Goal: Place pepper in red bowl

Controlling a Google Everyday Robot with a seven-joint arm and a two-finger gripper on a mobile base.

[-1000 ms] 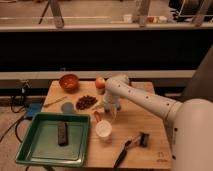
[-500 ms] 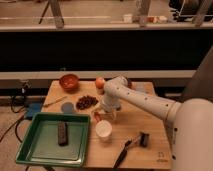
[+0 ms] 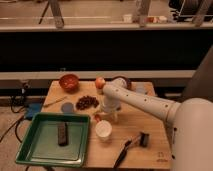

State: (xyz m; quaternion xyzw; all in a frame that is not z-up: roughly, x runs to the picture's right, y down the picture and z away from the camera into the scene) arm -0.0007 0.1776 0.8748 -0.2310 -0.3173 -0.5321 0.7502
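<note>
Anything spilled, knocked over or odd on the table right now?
A heap of dark pieces lies loose on the table, not in a bowl, between the red bowl and the hand, which is low just behind the white cup. Nothing looks tipped.

Warm, subdued indoor light falls from above on the desk (image 3: 147,131), turning it yellow-brown. Behind it a wide dark band (image 3: 100,50) swallows all detail, while the floor (image 3: 95,9) beyond is paler. The white arm (image 3: 150,104) is the brightest surface. The tool (image 3: 109,116) hangs over the desk's middle, dimmer beneath the arm.
</note>
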